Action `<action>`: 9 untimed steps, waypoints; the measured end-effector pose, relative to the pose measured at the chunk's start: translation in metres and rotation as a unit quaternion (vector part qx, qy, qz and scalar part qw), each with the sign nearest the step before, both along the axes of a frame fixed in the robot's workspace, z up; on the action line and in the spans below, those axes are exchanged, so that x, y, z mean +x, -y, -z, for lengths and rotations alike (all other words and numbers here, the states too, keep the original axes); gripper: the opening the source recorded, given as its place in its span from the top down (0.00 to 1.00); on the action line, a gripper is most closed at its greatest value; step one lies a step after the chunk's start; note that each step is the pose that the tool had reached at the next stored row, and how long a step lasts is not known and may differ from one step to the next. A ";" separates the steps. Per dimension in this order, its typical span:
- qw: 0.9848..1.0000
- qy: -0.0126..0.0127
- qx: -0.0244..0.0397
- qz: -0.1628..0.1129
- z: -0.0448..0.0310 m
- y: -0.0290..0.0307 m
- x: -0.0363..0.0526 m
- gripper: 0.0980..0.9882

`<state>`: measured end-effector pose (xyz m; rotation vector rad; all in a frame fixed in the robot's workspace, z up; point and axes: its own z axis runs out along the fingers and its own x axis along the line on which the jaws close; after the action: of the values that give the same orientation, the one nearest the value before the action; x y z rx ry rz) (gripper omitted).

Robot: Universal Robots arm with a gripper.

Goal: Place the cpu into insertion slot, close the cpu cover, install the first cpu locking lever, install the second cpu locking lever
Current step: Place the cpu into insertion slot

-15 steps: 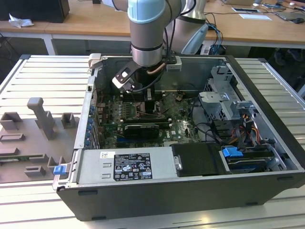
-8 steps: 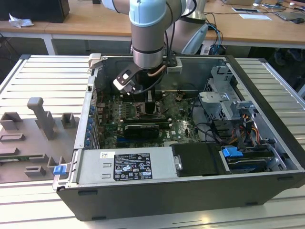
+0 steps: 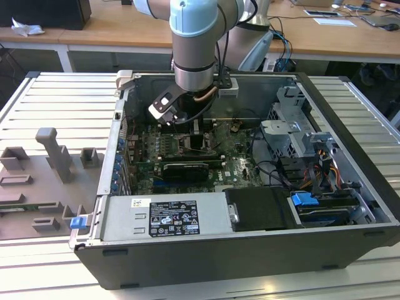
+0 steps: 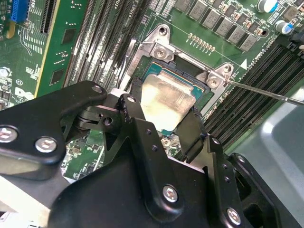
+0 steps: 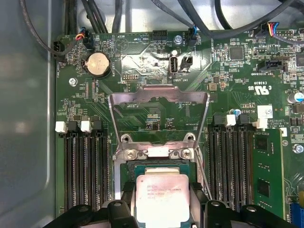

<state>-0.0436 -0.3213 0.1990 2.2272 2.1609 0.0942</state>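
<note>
The black end effector (image 4: 165, 114) is clasping the flat square cpu (image 5: 160, 199) by opposite edges, matte silver top upward, directly over the metal-rimmed slot (image 5: 156, 153); the thin windowed cover (image 5: 159, 92) is standing raised open.

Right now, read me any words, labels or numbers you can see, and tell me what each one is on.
The white label on the grey box: print too small to read.
The cpu top: faint print, too small to read.
The motherboard lettering: too small to read.
</note>
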 end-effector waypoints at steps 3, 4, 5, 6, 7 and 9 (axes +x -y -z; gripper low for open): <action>1.000 0.000 0.000 0.000 0.0002 0.0000 0.0000 0.50; 1.000 0.000 0.000 0.000 -0.0001 -0.0001 0.0001 0.50; 1.000 0.000 0.000 0.000 -0.0005 -0.0001 0.0001 0.50; 1.000 0.000 0.000 0.000 -0.0007 -0.0001 0.0000 0.50; 1.000 0.000 0.000 0.000 -0.0008 -0.0001 0.0000 0.50; 1.000 0.000 0.000 0.000 -0.0009 -0.0001 0.0000 0.50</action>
<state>-0.0436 -0.3213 0.1999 2.2273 2.1608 0.0946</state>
